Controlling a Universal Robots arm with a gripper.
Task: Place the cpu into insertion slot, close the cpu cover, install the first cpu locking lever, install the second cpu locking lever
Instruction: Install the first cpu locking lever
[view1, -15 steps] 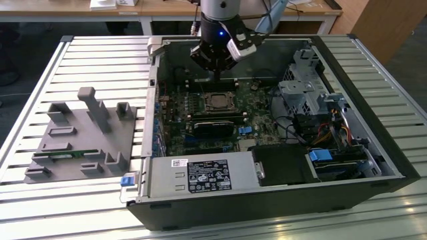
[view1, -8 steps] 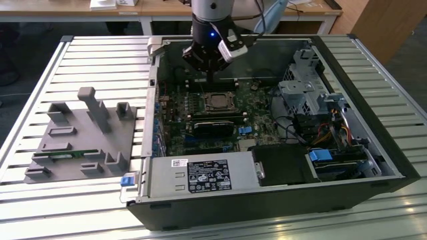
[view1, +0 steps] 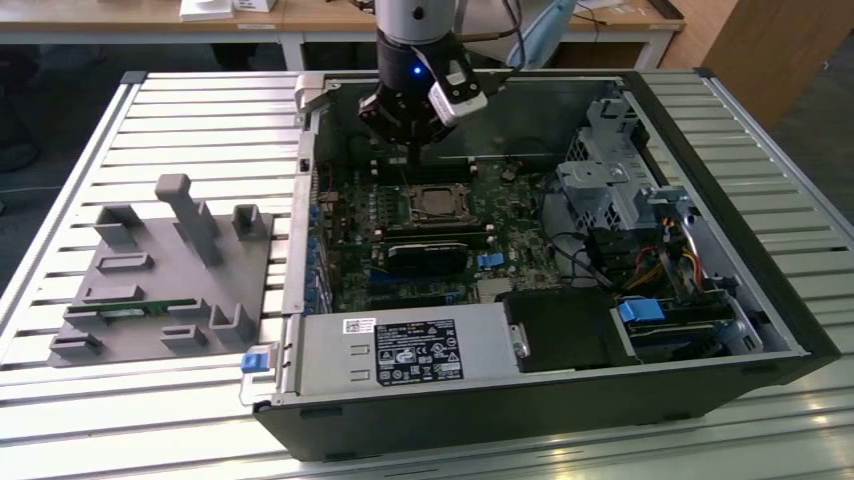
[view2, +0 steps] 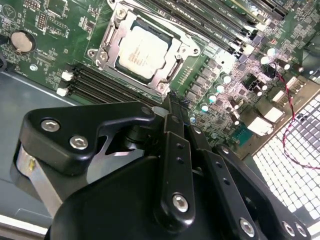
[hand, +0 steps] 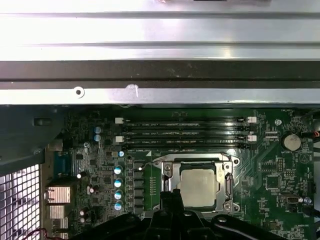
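**Chip seated, claw close over the socket**

We see the claw (view2: 170, 107) hanging inside the open computer case (view1: 534, 400). It is just beside the socket (hand: 168, 176), on the side where the memory slots (hand: 185, 132) lie. Its fingers look pressed together to a narrow tip, with nothing held between them.

The chip (view2: 141, 50) sits in the socket with its grey top facing up. The cover (view2: 111, 50) appears to lie flat around the chip, which shows through the cover's window. We cannot tell whether either locking lever is hooked down, because the thin wires at the socket's edge are too fine to read.

We judge the risks from here to be mostly those of force and aim.

- **Off-line push:** a push that lands on the cover or the chip, not on a lever, could tilt the chip and bend the pins beneath it.
- **Slipping lever:** a lever is springy and thin, so it could slide off the narrow tip and snap back up.
- **Nearby parts:** the row of small round capacitors (hand: 118, 182) stands near the socket. A sideways sweep of the claw could clip them or the memory slots.
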